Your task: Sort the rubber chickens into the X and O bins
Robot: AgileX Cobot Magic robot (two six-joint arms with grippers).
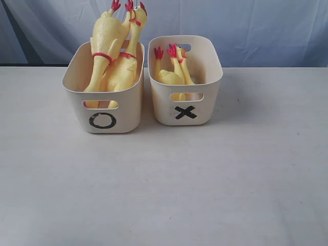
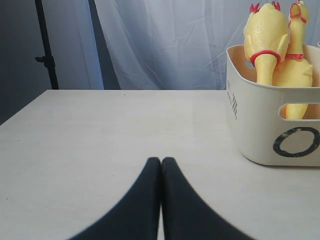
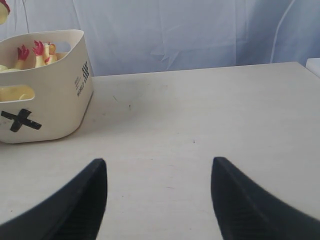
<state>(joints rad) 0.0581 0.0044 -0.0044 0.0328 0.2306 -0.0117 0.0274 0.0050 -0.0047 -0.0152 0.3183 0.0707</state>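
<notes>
Two cream tubs stand side by side at the back of the table. The O bin (image 1: pixel 128 110) on the left holds the two larger rubber chickens (image 1: pixel 110 48), one feet up and the other head up, sticking well above the rim. The X bin (image 1: pixel 161 105) on the right holds the two smaller chickens (image 1: pixel 171 72), red feet showing. No arm shows in the exterior view. My left gripper (image 2: pixel 161 159) is shut and empty, well above the table, with the O bin (image 2: pixel 255 135) off to one side. My right gripper (image 3: pixel 159 161) is open and empty, apart from the X bin (image 3: pixel 60 100).
The pale table (image 1: pixel 164 189) stretches out in front of both tubs. A blue-white curtain (image 1: pixel 256 25) hangs behind. A black stand (image 2: pixel 46 50) rises past the table's far edge in the left wrist view.
</notes>
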